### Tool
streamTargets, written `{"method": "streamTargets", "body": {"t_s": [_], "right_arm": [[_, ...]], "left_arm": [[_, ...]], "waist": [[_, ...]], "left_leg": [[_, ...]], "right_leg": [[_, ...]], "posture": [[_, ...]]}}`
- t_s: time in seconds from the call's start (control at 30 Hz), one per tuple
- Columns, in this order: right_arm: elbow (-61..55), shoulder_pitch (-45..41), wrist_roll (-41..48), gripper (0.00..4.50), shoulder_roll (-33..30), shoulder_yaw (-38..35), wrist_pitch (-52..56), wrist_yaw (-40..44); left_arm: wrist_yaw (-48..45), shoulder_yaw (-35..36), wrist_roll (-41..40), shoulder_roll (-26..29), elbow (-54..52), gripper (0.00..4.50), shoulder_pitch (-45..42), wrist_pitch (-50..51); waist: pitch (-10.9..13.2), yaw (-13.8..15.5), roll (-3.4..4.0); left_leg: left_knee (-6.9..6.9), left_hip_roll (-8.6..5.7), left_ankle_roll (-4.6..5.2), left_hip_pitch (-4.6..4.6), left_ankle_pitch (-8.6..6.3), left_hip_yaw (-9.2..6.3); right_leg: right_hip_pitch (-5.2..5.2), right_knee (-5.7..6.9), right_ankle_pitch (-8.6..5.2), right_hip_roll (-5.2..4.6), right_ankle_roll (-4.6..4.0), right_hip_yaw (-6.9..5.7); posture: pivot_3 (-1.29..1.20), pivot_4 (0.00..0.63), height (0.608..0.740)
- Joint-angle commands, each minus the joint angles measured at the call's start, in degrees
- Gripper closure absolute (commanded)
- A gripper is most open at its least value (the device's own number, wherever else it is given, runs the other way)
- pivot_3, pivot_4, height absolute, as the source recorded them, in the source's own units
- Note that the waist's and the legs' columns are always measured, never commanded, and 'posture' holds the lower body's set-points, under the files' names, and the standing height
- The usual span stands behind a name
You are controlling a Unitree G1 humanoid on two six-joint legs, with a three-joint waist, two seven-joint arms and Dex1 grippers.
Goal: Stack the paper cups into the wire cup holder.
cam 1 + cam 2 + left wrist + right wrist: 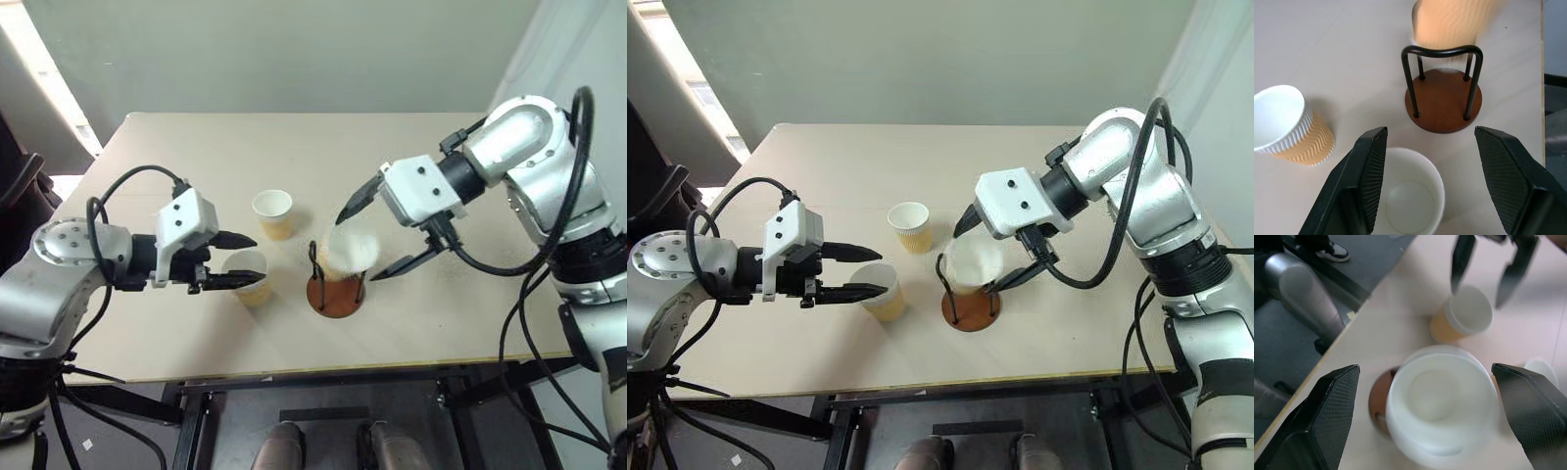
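Observation:
The wire cup holder [336, 297], a reddish-brown disc with black wire loops, stands at the table's front middle. A paper cup [348, 253] shows blurred at the top of its loops, upright, with its white inside facing up. My right gripper [359, 248] is open, one finger on each side of that cup and clear of it. A second paper cup [247, 277] stands left of the holder. My left gripper [257, 259] straddles it, open, with its fingers [1374, 171] apart from the rim. The third cup [273, 213] stands upright further back.
The beige table [196, 157] ends in a front edge just below the holder and cups. Beneath that edge is a dark metal frame [323, 387]. A grey wall lies behind the table.

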Motion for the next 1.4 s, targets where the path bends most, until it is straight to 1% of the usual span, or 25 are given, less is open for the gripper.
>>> {"method": "streamTargets", "body": {"t_s": [0.03, 0.23, 0.33, 0.4, 0.47, 0.5, 0.53, 0.6, 0.63, 0.67, 0.73, 0.8, 0.93, 1.07, 1.23, 1.33, 1.4], "right_arm": [[-0.7, -0.3, -1.6, 0.01, 1.9, 0.3, -0.5, -0.7], [2.6, -0.6, -5.1, 0.01, 4.7, 0.1, -2.1, -3.2], [5.7, -1.8, -4.7, 0.01, 3.1, -2.2, -1.8, -1.8], [6.9, -1.5, -2.3, 0.01, 1.1, -4.6, 0.8, -0.5], [7.9, -0.7, -0.7, 0.01, -0.1, -6.6, 3.7, -1.1], [8.0, -0.1, 0.6, 0.01, 0.3, -7.8, 6.1, -2.3], [8.0, 0.8, 2.6, 0.01, 1.8, -9.9, 9.4, -5.5], [7.2, 2.4, 5.4, 0.01, 7.1, -14.0, 15.4, -14.4], [6.1, 3.2, 6.5, 0.01, 9.3, -15.2, 18.9, -17.7], [4.2, 4.5, 7.1, 0.01, 10.4, -15.3, 20.5, -19.0], [0.5, 7.6, 6.8, 0.01, 10.9, -13.9, 20.7, -19.3], [-1.1, 8.8, 6.6, 0.01, 11.3, -13.2, 21.1, -20.4], [-2.5, 9.7, 7.2, 0.01, 11.9, -12.9, 22.4, -22.4], [-3.4, 10.5, 8.0, 0.01, 12.0, -12.8, 23.7, -23.7], [-4.0, 12.0, 7.0, 0.01, 11.4, -12.1, 23.2, -24.8], [-4.0, 12.0, 6.9, 0.00, 11.2, -12.0, 23.1, -25.1], [-3.9, 11.9, 6.7, 0.00, 11.0, -11.8, 22.7, -25.2]], "left_arm": [[-0.3, 0.0, 0.6, -0.1, -0.3, 1.44, -1.2, -1.1], [-0.6, 0.9, 0.5, 0.4, -0.8, 1.44, -0.4, -0.8], [-0.9, 1.7, 1.0, 1.4, -0.4, 1.44, 0.2, -1.1], [-1.2, 2.1, 2.2, 2.5, 1.9, 1.44, -0.3, -2.3], [-2.1, 1.9, 3.6, 3.8, 4.7, 1.44, -1.4, -3.6], [-3.0, 1.3, 4.3, 4.6, 6.0, 1.44, -2.0, -4.4], [-4.3, 0.3, 5.6, 5.5, 8.0, 1.44, -3.2, -5.8], [-7.0, -2.5, 8.2, 5.8, 13.6, 1.44, -7.2, -8.8], [-8.4, -4.3, 9.5, 5.3, 16.7, 1.44, -9.4, -10.1], [-9.8, -6.4, 11.2, 4.5, 19.5, 1.44, -11.4, -11.6], [-12.5, -10.7, 14.6, 2.8, 24.6, 1.44, -14.5, -14.0], [-14.2, -13.7, 17.3, 1.2, 29.3, 1.44, -17.2, -15.9], [-16.0, -18.9, 24.1, -1.6, 38.3, 1.44, -21.1, -20.4], [-16.9, -19.8, 25.5, -5.1, 43.3, 1.44, -24.0, -21.3], [-18.1, -19.7, 26.7, -7.6, 43.7, 1.44, -24.7, -21.8], [-20.8, -18.7, 25.5, -7.3, 42.7, 2.06, -24.7, -21.5], [-21.8, -18.1, 24.9, -7.1, 42.3, 2.73, -24.8, -20.9]], "waist": [[0.0, -0.1, 0.00], [0.0, -0.2, 0.00], [0.0, 0.0, 0.00], [0.0, 0.1, 0.00], [0.0, 0.2, 0.00], [0.0, 0.2, 0.00], [0.0, 0.1, -0.02], [0.0, 0.0, -0.02], [0.0, 0.0, -0.02], [0.0, -0.1, -0.02], [0.0, -0.1, -0.01], [0.0, 0.0, -0.01], [0.0, 0.1, -0.03], [0.0, 0.1, -0.04], [0.0, 0.2, -0.04], [0.0, 0.2, -0.04], [0.0, 0.2, -0.04]], "left_leg": [[0.00, 0.00, 0.00, 0.00, 0.01, 0.00], [0.00, 0.00, 0.00, -0.01, 0.01, -0.02], [0.00, 0.00, 0.00, -0.03, 0.00, -0.01], [0.01, -0.01, 0.00, -0.05, 0.00, -0.01], [0.01, -0.01, 0.00, -0.06, 0.00, -0.01], [0.00, -0.01, 0.00, -0.06, 0.00, 0.00], [0.00, -0.01, -0.01, -0.06, -0.01, -0.01], [-0.02, 0.00, -0.03, 0.00, 0.01, -0.04], [-0.03, 0.00, -0.06, 0.03, 0.03, -0.05], [-0.06, 0.00, -0.09, 0.10, 0.06, -0.05], [-0.15, 0.00, -0.14, 0.17, 0.12, -0.06], [-0.20, -0.01, -0.13, 0.15, 0.13, -0.06], [-0.04, -0.01, -0.12, -0.23, 0.10, -0.10], [-0.01, -0.02, -0.08, -0.26, 0.02, -0.11], [0.00, -0.02, -0.06, -0.27, 0.02, -0.12], [0.01, -0.02, -0.06, -0.26, 0.03, -0.13], [0.01, -0.02, -0.05, -0.25, 0.03, -0.13]], "right_leg": [[-0.01, 0.00, 0.00, 0.00, -0.01, 0.00], [-0.02, 0.00, 0.00, -0.01, -0.02, 0.00], [-0.01, -0.02, 0.00, -0.02, -0.02, -0.01], [-0.02, -0.03, 0.00, -0.03, -0.02, -0.01], [-0.02, -0.04, 0.00, -0.03, -0.02, -0.01], [-0.02, -0.04, 0.00, -0.03, -0.03, -0.01], [-0.02, -0.04, -0.01, -0.03, -0.03, 0.00], [-0.01, -0.01, -0.01, 0.00, -0.04, 0.00], [-0.03, 0.03, -0.01, 0.01, -0.05, 0.02], [-0.01, 0.07, 0.01, 0.02, -0.07, 0.04], [-0.01, 0.09, 0.03, 0.03, -0.10, 0.06], [-0.02, 0.06, 0.02, 0.02, -0.10, 0.04], [-0.24, 0.00, 0.07, 0.00, -0.04, -0.01], [-0.22, -0.07, 0.12, 0.00, 0.06, -0.03], [-0.22, -0.08, 0.24, 0.00, 0.26, -0.03], [-0.23, -0.06, 0.32, 0.02, 0.38, -0.04], [-0.22, -0.05, 0.32, 0.03, 0.39, -0.04]], "posture": [[0.00, 0.150, 0.740], [0.00, 0.150, 0.740], [0.00, 0.150, 0.740], [0.00, 0.150, 0.740], [0.00, 0.150, 0.740], [0.00, 0.150, 0.740], [0.00, 0.150, 0.740], [0.00, 0.150, 0.740], [0.00, 0.150, 0.740], [0.00, 0.150, 0.740], [0.00, 0.150, 0.740], [0.00, 0.150, 0.740], [0.00, 0.150, 0.740], [0.00, 0.150, 0.740], [0.00, 0.150, 0.740], [0.00, 0.150, 0.740], [0.00, 0.150, 0.740]]}}
